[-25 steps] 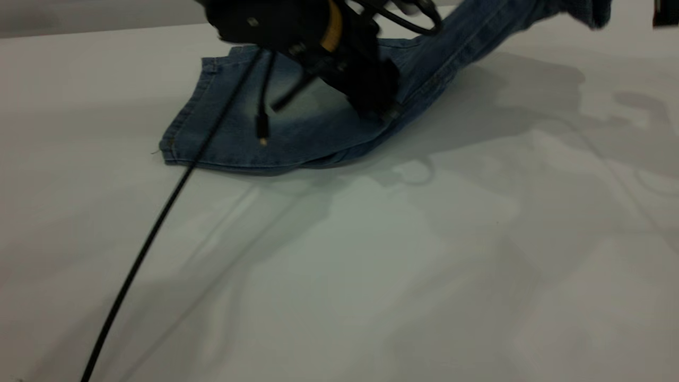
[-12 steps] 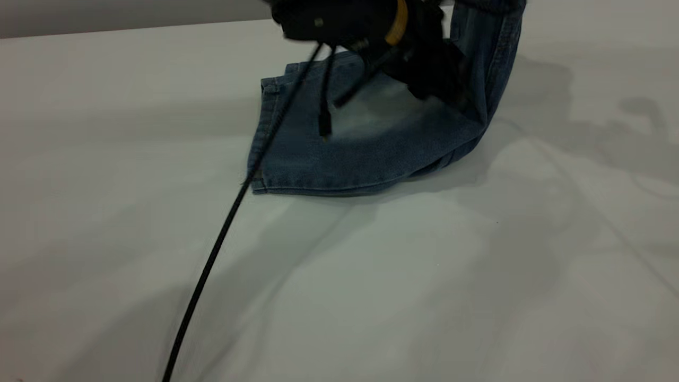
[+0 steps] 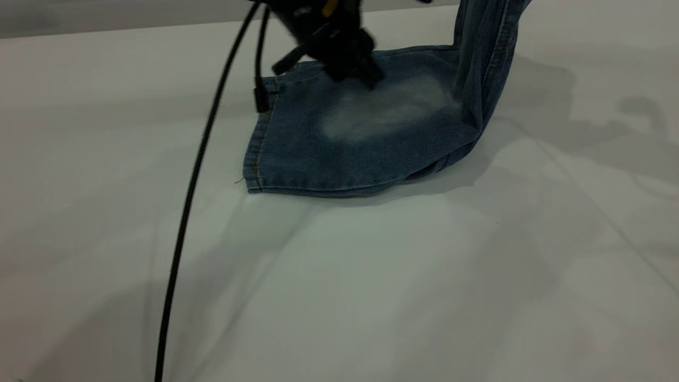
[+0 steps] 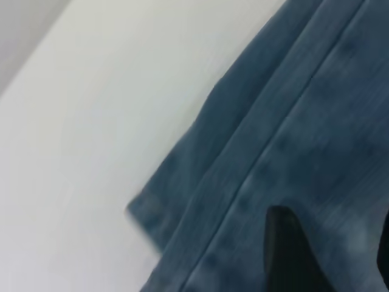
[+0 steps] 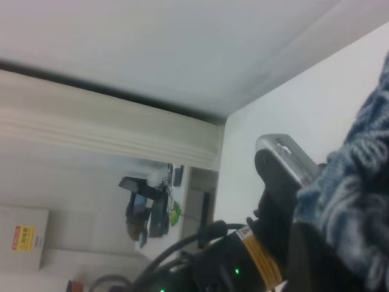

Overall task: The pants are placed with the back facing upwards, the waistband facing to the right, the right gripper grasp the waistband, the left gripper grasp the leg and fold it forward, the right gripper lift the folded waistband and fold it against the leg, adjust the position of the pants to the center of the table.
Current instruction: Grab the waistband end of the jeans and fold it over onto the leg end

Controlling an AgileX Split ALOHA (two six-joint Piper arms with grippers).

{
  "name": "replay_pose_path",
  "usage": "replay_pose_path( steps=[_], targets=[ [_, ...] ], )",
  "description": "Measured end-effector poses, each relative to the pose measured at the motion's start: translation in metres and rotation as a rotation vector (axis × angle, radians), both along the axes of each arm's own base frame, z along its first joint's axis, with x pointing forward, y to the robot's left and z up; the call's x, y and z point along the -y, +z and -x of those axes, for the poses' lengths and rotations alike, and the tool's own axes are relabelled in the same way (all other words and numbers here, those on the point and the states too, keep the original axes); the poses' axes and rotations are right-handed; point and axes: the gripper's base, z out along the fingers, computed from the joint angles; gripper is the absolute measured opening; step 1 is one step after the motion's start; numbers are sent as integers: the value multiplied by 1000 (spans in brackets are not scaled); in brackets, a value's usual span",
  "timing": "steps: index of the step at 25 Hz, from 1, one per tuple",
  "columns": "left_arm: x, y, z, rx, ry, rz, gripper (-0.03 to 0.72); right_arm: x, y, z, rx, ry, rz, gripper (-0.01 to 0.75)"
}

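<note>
The pants (image 3: 366, 143) lie folded lengthwise on the white table (image 3: 371, 297), a plain side with a pale faded patch (image 3: 387, 109) on top. Their right end rises steeply (image 3: 488, 48) and leaves the exterior view at the top. The leg is in view. My left gripper (image 3: 353, 66) hovers low over the flat part's far edge, open, with denim (image 4: 292, 121) below its fingers (image 4: 292, 255). In the right wrist view the ruffled waistband (image 5: 358, 182) bunches at my right gripper (image 5: 328, 243), which is shut on it.
A black cable (image 3: 185, 212) hangs from the left arm and trails across the table's left half to the near edge. The left arm's body with a yellow band (image 5: 258, 261) sits close to the right gripper. Bare tabletop stretches in front of the pants.
The pants slid right and their right end swung up to near vertical. The left gripper then moved left along the far edge, uncovering the faded patch. The cable swung left.
</note>
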Motion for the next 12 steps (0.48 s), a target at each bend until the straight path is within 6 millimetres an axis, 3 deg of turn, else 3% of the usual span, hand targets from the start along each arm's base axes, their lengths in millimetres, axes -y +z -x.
replay_pose_path(
  steps=[12],
  targets=[
    [5, -42, 12, -172, -68, 23, 337, -1, 0, 0, 21, 10, 10, 81]
  ],
)
